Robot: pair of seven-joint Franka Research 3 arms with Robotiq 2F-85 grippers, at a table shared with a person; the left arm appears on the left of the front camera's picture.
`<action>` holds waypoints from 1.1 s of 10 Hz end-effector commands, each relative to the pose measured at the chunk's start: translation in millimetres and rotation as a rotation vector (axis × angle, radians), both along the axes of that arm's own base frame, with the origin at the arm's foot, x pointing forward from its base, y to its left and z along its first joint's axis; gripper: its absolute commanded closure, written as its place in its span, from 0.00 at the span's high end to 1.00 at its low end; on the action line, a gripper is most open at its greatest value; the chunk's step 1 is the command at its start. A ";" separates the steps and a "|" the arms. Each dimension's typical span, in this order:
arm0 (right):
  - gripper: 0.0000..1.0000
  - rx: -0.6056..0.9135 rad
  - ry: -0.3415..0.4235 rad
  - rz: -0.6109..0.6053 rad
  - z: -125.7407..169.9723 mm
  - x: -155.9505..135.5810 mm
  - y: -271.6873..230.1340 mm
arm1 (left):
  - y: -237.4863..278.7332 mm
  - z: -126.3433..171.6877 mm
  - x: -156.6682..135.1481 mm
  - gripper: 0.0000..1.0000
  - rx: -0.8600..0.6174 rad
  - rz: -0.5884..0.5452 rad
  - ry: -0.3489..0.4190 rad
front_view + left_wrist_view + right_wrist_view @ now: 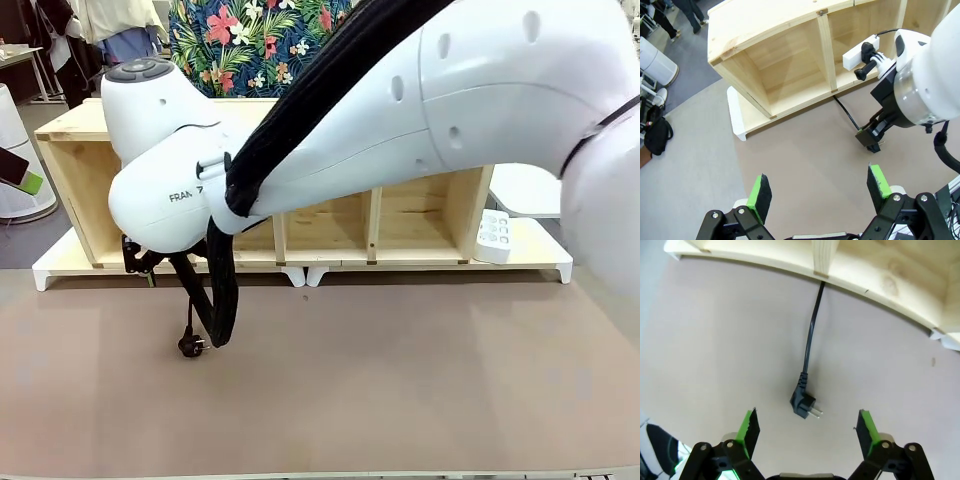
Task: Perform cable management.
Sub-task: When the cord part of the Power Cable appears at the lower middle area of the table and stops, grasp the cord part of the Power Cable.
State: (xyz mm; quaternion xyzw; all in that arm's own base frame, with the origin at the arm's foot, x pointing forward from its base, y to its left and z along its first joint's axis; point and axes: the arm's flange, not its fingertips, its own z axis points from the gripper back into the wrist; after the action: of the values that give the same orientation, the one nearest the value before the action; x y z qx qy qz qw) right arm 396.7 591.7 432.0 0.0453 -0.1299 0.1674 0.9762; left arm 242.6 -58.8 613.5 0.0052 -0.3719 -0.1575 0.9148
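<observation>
The right gripper [808, 432] hangs over the surface [710, 340] with its jaws spread wide and nothing in them. The plug [804, 404] of the cable [811, 330] lies flat on the surface just ahead of it, roughly centred between the two green pads [751, 427]. From the plug the cord runs straight away from the jaws to the lower edge of the wooden shelf [875, 280], where it disappears under an upright divider. The cord's long axis therefore points along the gripper's line of reach, while the metal pins stick out sideways toward one pad.

The right arm is clearly the nearer one. The left gripper [819, 187], its jaws also open and empty, hovers well apart over bare surface, looking at the cord [846, 114] from a distance.

A straight descent would likely put the plug body between the pads. There is open surface on every side of the plug. The shelf edge is the only obstacle, and it sits beyond the far end of the cord, so pulling back toward the robot looks unobstructed.
</observation>
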 end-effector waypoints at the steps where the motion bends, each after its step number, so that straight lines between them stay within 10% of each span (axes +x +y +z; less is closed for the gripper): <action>1: 1.00 -0.032 -0.021 -0.067 -2.5 2.6 11.2 | 0.7 0.5 1.3 1.00 -0.005 0.002 -0.005; 11: 1.00 -0.009 0.001 -0.037 -5.6 4.4 5.4 | 0.7 0.5 1.3 1.00 -0.005 0.002 -0.005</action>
State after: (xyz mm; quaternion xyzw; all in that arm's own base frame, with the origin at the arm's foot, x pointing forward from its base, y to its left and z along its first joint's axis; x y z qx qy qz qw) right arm 401.1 597.1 426.3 0.0385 -0.1294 0.1499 0.9794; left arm 242.6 -58.8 613.5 0.0052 -0.3719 -0.1575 0.9148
